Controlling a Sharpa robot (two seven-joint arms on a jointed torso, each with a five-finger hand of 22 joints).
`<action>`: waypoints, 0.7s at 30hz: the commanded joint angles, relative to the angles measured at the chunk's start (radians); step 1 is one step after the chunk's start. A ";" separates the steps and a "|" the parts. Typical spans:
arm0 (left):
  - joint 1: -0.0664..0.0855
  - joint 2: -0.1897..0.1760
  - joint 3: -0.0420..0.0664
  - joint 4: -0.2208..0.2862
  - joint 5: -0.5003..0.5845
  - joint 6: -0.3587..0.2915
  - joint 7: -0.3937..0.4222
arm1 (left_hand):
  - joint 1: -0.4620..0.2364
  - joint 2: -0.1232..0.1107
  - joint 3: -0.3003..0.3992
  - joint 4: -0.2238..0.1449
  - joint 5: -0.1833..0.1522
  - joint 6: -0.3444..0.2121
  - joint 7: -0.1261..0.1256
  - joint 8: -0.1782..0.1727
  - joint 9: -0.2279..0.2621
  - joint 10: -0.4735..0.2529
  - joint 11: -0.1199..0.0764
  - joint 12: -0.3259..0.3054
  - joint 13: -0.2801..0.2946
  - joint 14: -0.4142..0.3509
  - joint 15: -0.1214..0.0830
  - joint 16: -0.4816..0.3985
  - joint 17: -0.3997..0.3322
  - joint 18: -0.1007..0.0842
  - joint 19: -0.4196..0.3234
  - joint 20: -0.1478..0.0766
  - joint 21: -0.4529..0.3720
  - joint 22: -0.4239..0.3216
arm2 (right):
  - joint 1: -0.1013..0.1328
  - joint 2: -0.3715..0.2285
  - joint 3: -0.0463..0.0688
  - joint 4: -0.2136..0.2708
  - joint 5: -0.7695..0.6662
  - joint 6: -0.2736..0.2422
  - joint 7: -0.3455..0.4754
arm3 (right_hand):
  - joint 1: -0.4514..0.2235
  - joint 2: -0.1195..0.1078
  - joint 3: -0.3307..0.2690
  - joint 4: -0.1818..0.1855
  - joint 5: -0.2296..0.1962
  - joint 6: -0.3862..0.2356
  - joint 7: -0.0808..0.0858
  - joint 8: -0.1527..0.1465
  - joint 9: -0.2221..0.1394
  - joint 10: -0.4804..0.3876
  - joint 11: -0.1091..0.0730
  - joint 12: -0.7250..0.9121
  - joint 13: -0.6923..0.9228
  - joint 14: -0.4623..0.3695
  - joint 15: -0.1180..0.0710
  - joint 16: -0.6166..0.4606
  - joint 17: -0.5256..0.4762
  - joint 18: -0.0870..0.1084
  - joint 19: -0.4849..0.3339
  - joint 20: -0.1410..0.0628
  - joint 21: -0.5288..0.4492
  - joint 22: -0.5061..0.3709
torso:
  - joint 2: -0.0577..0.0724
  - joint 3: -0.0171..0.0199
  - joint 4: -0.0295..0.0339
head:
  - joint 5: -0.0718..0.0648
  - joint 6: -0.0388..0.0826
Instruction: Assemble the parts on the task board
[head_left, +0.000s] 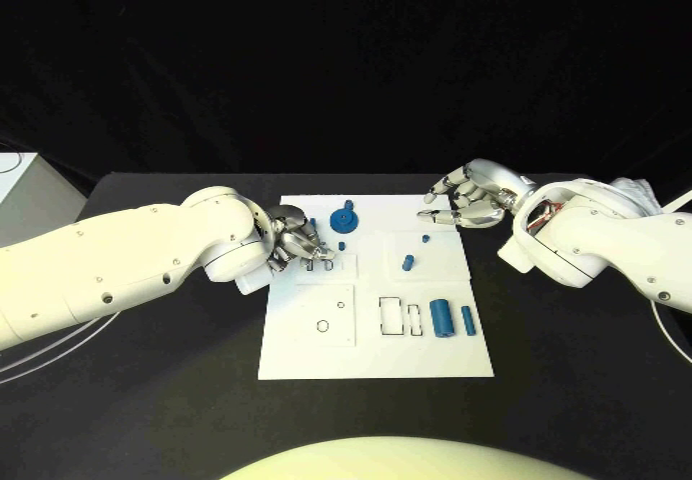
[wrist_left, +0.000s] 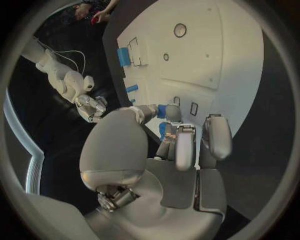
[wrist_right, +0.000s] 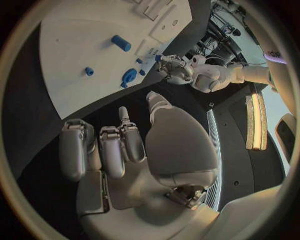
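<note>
No writing can be read on the task board (head_left: 372, 345), centre of frame. The left robot hand (head_left: 299, 243) pinches a small blue part (wrist_left: 164, 111); the right robot hand (head_left: 469, 195), upper right, has its fingers apart and holds nothing.

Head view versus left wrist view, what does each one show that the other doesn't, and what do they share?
Head view alone: the whole task board with all its edges, the blue gear-like part near its far edge, and both arms. Left wrist view alone: a close look at the left hand, with a small blue part between its fingertips. Both show the board, the two blue cylinders beside the rectangular slots, and the right hand beyond the board.
</note>
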 joint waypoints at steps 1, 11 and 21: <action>0.011 0.002 0.004 -0.011 0.070 0.088 0.010 | -0.008 0.003 0.193 -0.185 0.000 -0.007 0.001 0.004 -0.002 -0.007 0.000 -0.003 -0.003 0.063 0.009 -0.005 0.162 0.010 -0.010 -0.002 -0.005 -0.004 | -0.002 0.001 0.000 -0.001 -0.007 0.020 0.002 | 0.001 0.009 -0.003 0.000 0.003 -0.004 0.001 0.004 -0.001 0.000 0.000 0.000 0.127 0.086 -0.007 -0.005 0.199 0.007 0.021 -0.006 -0.002 0.143 | 0.001 0.0001 -0.0016 | 0.001 0.002; 0.055 0.065 0.007 -0.124 0.113 0.326 -0.030 | -0.014 0.013 0.205 -0.204 0.000 -0.011 0.006 0.009 -0.005 -0.017 0.004 -0.004 -0.007 0.057 0.013 -0.011 0.152 0.013 -0.023 0.002 -0.013 -0.017 | -0.003 0.004 -0.001 -0.004 -0.007 0.022 0.001 | 0.004 0.009 -0.003 -0.001 0.006 -0.004 0.001 0.005 -0.001 0.001 0.000 0.001 0.128 0.086 -0.007 -0.005 0.198 0.007 0.022 -0.006 -0.002 0.143 | 0.001 0.0008 -0.0008 | 0.002 0.000; 0.093 0.146 -0.019 -0.229 0.079 0.452 -0.051 | -0.144 0.089 0.299 -0.287 -0.047 -0.067 0.022 0.075 0.038 -0.108 0.022 0.010 -0.045 0.038 0.030 -0.018 0.130 0.018 -0.047 0.018 -0.020 -0.027 | -0.003 0.008 -0.001 -0.011 -0.004 -0.011 0.016 | 0.007 0.010 -0.003 -0.002 0.009 -0.005 0.001 0.005 -0.002 -0.003 0.000 -0.003 0.124 0.086 -0.007 -0.007 0.196 0.009 0.018 -0.006 -0.012 0.137 | 0.000 0.0010 -0.0001 | 0.006 -0.002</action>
